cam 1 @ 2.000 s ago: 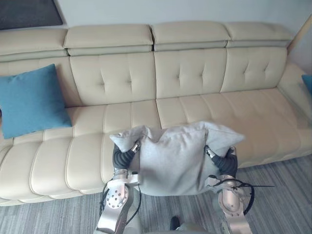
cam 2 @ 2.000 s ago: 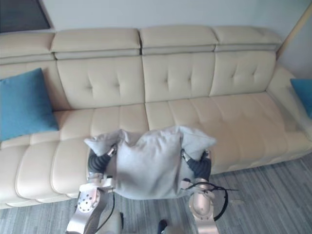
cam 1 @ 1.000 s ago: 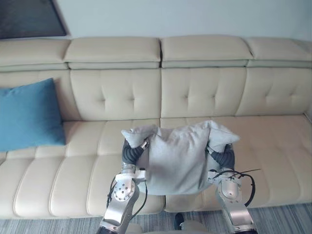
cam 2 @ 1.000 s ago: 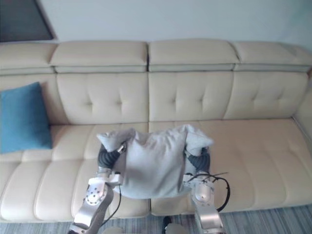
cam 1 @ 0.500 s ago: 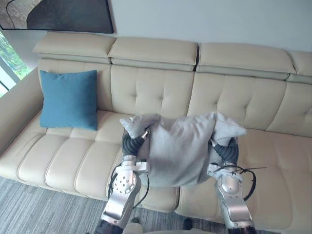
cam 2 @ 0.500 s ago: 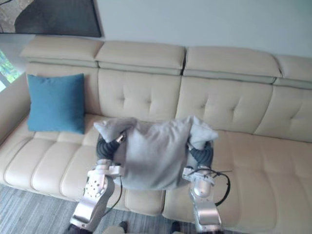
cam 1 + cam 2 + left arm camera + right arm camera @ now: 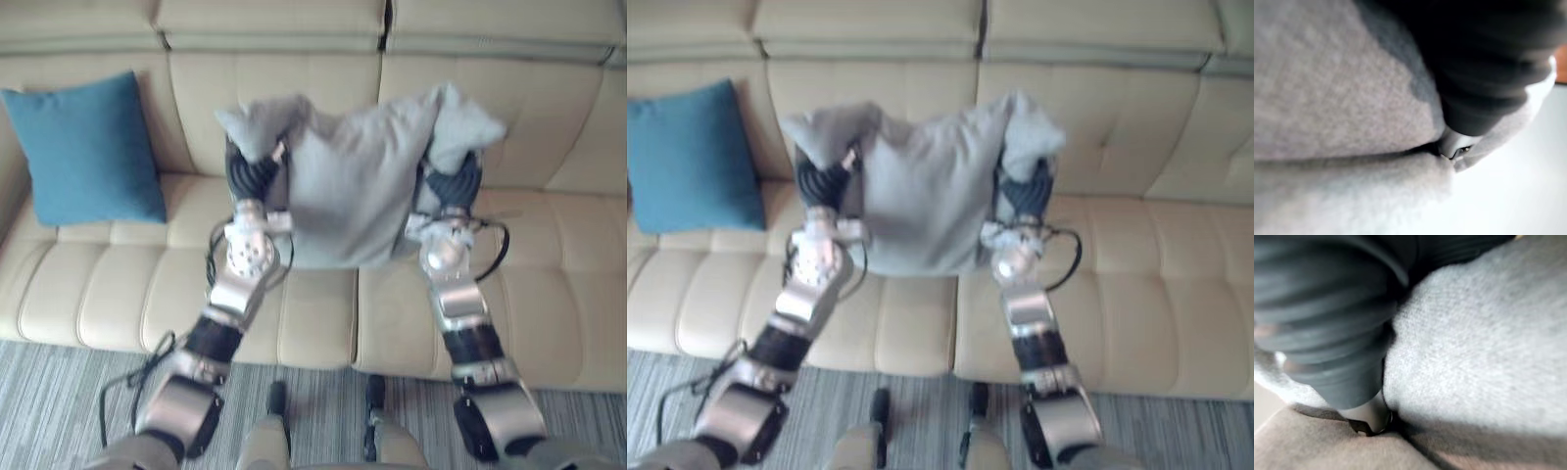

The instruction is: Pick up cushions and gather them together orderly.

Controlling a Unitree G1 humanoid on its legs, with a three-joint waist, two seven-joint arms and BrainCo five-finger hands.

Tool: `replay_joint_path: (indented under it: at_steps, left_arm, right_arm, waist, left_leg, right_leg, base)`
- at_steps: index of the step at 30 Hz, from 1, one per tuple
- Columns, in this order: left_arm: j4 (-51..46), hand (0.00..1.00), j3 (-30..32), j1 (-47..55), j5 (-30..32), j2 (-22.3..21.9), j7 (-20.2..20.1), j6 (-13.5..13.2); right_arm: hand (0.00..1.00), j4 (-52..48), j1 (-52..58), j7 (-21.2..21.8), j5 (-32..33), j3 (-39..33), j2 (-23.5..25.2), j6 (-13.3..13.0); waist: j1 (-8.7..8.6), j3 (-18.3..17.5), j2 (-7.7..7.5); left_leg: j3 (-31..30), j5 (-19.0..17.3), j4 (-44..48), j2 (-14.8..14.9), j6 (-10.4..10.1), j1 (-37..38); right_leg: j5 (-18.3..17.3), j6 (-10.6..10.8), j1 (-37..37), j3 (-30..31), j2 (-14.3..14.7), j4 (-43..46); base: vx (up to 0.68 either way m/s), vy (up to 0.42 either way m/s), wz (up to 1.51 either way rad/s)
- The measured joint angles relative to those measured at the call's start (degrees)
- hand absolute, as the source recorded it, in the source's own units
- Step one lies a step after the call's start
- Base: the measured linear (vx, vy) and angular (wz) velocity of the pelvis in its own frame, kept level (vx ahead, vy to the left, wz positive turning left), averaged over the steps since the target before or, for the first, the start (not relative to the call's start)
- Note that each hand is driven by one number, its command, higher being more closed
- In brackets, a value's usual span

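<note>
the grey cushion (image 7: 353,186) hangs above the sofa (image 7: 549,294) seat, wedged between left hand (image 7: 253,174) and right hand (image 7: 453,181), their grip buried in cloth and impossible to tell, probably to carry it square toward the backrest

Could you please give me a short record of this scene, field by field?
carried: grey cushion
held by: left hand and right hand, one at each upper corner
where: in front of the sofa backrest
other cushion: blue cushion, leaning on the backrest at the sofa's left
spacing: the two cushions are apart
</note>
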Motion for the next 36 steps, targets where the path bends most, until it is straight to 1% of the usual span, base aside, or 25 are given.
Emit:
replay_joint_path:
  at_steps: [1, 3, 4, 6, 7, 9, 10, 11, 12, 15, 18, 19, 22, 25, 28, 30, 31, 33, 35, 36]
  left_arm:
    - [2.91, 1.0, 0.8, -3.73, -0.89, 1.27, -0.02, -0.14]
    - [7.12, 1.0, 1.71, -8.26, -1.89, 2.54, -0.07, -0.17]
    - [10.04, 1.0, 1.73, -11.08, -2.33, 3.1, -0.23, -0.17]
    - [13.85, 1.0, 1.75, -14.03, -2.85, 3.82, -0.52, -0.17]
    - [16.48, 1.0, 1.83, -16.47, -3.29, 4.09, -0.99, -0.16]
    - [19.68, 1.0, 2.08, -19.16, -3.31, 4.13, -1.9, -0.12]
    - [20.03, 1.0, 2.13, -19.47, -3.31, 4.1, -2.08, -0.13]
    - [20.06, 1.0, 2.66, -19.98, -3.31, 4.1, -2.31, -0.38]
    - [20.17, 0.0, 3.83, -21.44, -3.3, 4.13, -2.56, -0.8]
    - [22.64, 0.0, 4.55, -24.51, -3.31, 4.17, -2.66, -0.88]
    - [22.88, 0.0, 5.76, -25.95, -3.33, 4.15, -3.0, -0.91]
    - [23.72, 0.0, 6.09, -26.69, -3.43, 4.23, -3.05, -0.97]
    - [24.79, 0.0, 7.26, -27.49, -4.6, 4.56, -3.19, -0.82]
    - [25.27, 0.0, 8.78, -28.32, -5.58, 5.02, -4.26, -0.65]
    - [25.91, 0.0, 11.47, -28.22, -8.42, 6.39, -6.14, -0.47]
    - [26.05, 0.0, 13.31, -27.48, -10.39, 7.04, -6.99, -0.35]
    - [26.05, 0.0, 14.71, -26.53, -11.77, 7.68, -8.01, -0.36]
    - [25.98, 0.0, 15.6, -24.31, -13.31, 9.4, -9.41, -0.37]
    - [24.92, 0.0, 17.56, -20.25, -14.17, 11.06, -10.96, -0.41]
    - [23.64, 0.0, 18.86, -16.84, -14.59, 11.98, -11.77, -0.43]
  right_arm:
    - [1.0, 2.95, -4.24, -0.5, 0.04, -0.01, -0.71, 0.0]
    - [1.0, 6.98, -9.18, -0.76, 0.13, 0.01, -1.24, 0.05]
    - [1.0, 9.79, -11.96, -0.88, 0.24, -0.02, -1.78, 0.07]
    - [1.0, 13.4, -15.05, -1.0, 0.79, -0.05, -1.89, 0.11]
    - [1.0, 15.34, -17.15, -1.04, 1.29, -0.35, -2.11, 0.11]
    - [1.0, 17.5, -19.32, -1.06, 2.48, -0.55, -2.1, 0.14]
    - [1.0, 17.48, -19.34, -1.07, 2.53, -0.58, -2.12, 0.11]
    - [0.0, 17.33, -19.66, -1.09, 2.96, -0.64, -2.17, -0.12]
    - [0.0, 16.97, -20.95, -1.34, 3.44, -0.91, -2.22, -0.49]
    - [0.0, 16.86, -22.46, -1.79, 4.4, -1.92, -2.96, -0.55]
    - [0.0, 16.49, -22.67, -1.82, 4.7, -2.28, -4.19, -0.8]
    - [0.0, 16.49, -22.88, -1.81, 5.19, -2.51, -4.32, -1.03]
    - [0.0, 16.49, -23.34, -1.52, 8.33, -2.77, -4.79, -1.26]
    - [0.0, 16.47, -23.65, -0.84, 11.93, -2.83, -8.0, -1.3]
    - [0.0, 16.45, -23.29, 0.65, 15.42, -3.38, -11.32, -1.31]
    - [0.0, 16.44, -21.81, 1.58, 17.14, -4.98, -12.77, -1.3]
    - [0.0, 16.44, -20.09, 2.28, 18.42, -5.23, -14.26, -1.29]
    - [0.0, 16.2, -17.77, 3.65, 19.81, -5.6, -15.82, -1.29]
    - [0.0, 12.35, -13.87, 4.87, 20.97, -7.44, -16.73, -1.4]
    - [0.0, 9.81, -10.87, 5.77, 21.02, -7.5, -18.2, -1.71]
  waist:
    - [-0.35, 2.32, -0.11]
    - [-0.85, 4.83, -0.32]
    - [-0.95, 6.94, -0.33]
    - [-1.66, 7.72, -0.3]
    - [-2.02, 9.61, -0.34]
    - [-2.81, 11.74, -0.24]
    - [-2.92, 11.87, -0.31]
    - [-3.04, 12.19, -0.37]
    - [-3.04, 13.33, -0.35]
    - [-3.01, 13.79, -0.36]
    - [-2.87, 13.79, -0.37]
    - [-2.73, 13.91, -0.6]
    - [-2.53, 13.91, -0.6]
    - [-2.29, 13.91, -0.6]
    - [-2.14, 13.91, -0.6]
    - [-1.87, 13.91, -0.59]
    - [-1.72, 13.91, -0.59]
    - [-1.7, 13.89, -0.56]
    - [-1.58, 13.83, -0.51]
    - [-1.56, 13.76, -0.47]
  left_leg:
    - [0.04, 0.95, -1.07, -0.22, -0.06, -0.5]
    - [0.66, 2.18, -2.4, -0.4, -0.04, -1.43]
    - [0.8, 2.73, -3.34, -0.49, -0.16, -1.45]
    - [0.82, 3.54, -4.33, -0.53, -0.19, -3.39]
    - [0.85, 3.96, -5.0, -0.4, -0.36, -3.53]
    - [0.86, 4.23, -5.53, -0.29, -0.4, -4.34]
    - [0.91, 4.23, -5.57, -0.28, -0.4, -4.8]
    - [1.04, 4.23, -5.59, -0.25, -0.4, -5.39]
    - [1.32, 4.23, -5.63, -0.18, -0.4, -5.41]
    - [1.5, 4.22, -5.89, -0.13, -0.4, -5.88]
    - [1.72, 4.22, -5.83, -0.05, -0.4, -7.37]
    - [2.02, 4.22, -5.83, -0.04, -0.4, -7.73]
    - [2.33, 4.21, -5.74, 0.13, -0.42, -7.82]
    - [2.36, 4.19, -5.38, 0.4, -0.45, -7.89]
    - [2.36, 4.19, -5.13, 0.77, -0.47, -7.7]
    - [2.39, 4.2, -5.1, 1.17, -0.47, -6.77]
    - [2.41, 4.18, -5.1, 1.5, -0.49, -5.71]
    - [2.39, 4.16, -5.12, 1.8, -0.52, -4.31]
    - [2.42, 4.04, -5.11, 1.87, -0.66, -3.23]
    - [2.43, 4.04, -5.09, 1.79, -0.66, -3.04]
  right_leg:
    - [1.55, -0.06, -0.33, 0.19, -0.02, -1.87]
    - [3.32, 0.01, -1.25, 0.84, -0.04, -3.83]
    - [4.25, 0.12, -1.44, 1.26, -0.01, -4.97]
    - [4.94, 0.19, -3.92, 1.44, 0.05, -5.21]
    - [5.65, 0.31, -4.36, 1.6, 0.24, -5.45]
    - [5.92, 0.34, -5.39, 1.88, 0.38, -5.46]
    - [5.94, 0.35, -5.92, 2.02, 0.39, -5.45]
    - [6.17, 0.59, -6.62, 2.25, 0.43, -5.45]
    - [6.47, 0.82, -6.83, 2.71, 0.51, -5.46]
    - [6.49, 0.83, -7.57, 2.97, 0.54, -5.46]
    - [6.62, 1.03, -8.94, 3.12, 0.58, -5.46]
    - [6.63, 1.03, -9.49, 3.53, 0.61, -5.46]
    - [6.63, 1.04, -9.74, 3.95, 0.77, -5.45]
    - [6.63, 1.04, -9.65, 3.96, 0.93, -5.45]
    - [6.63, 1.04, -9.27, 3.94, 1.14, -5.44]
    - [6.62, 1.04, -8.22, 3.77, 1.37, -5.45]
    - [6.62, 1.04, -7.1, 3.3, 1.61, -5.45]
    - [6.57, 1.04, -5.64, 3.08, 1.9, -5.45]
    - [6.36, 1.08, -4.56, 3.02, 2.02, -5.45]
    - [6.26, 1.05, -4.29, 2.94, 2.02, -5.45]
  base:
    - [-0.12, -0.049, -0.09]
    - [-0.08, -0.021, -0.12]
    - [-0.08, -0.01, -0.1]
    - [-0.07, -0.01, -0.08]
    - [-0.04, -0.001, -0.05]
    - [-0.05, 0.009, -0.03]
    - [-0.05, 0.018, -0.03]
    - [-0.02, 0.016, -0.09]
    - [-0.03, 0.026, -0.11]
    - [-0.02, 0.016, -0.04]
    - [-0.02, 0.008, 0.0]
    - [-0.05, 0.01, -0.06]
    - [-0.04, 0.001, -0.06]
    - [-0.04, -0.01, -0.01]
    - [-0.05, -0.016, -0.01]
    - [-0.05, -0.021, -0.01]
    - [0.0, 0.0, 0.0]
    - [0.0, 0.0, 0.0]
    - [-0.02, -0.01, 0.01]
    - [-0.04, -0.016, 0.06]
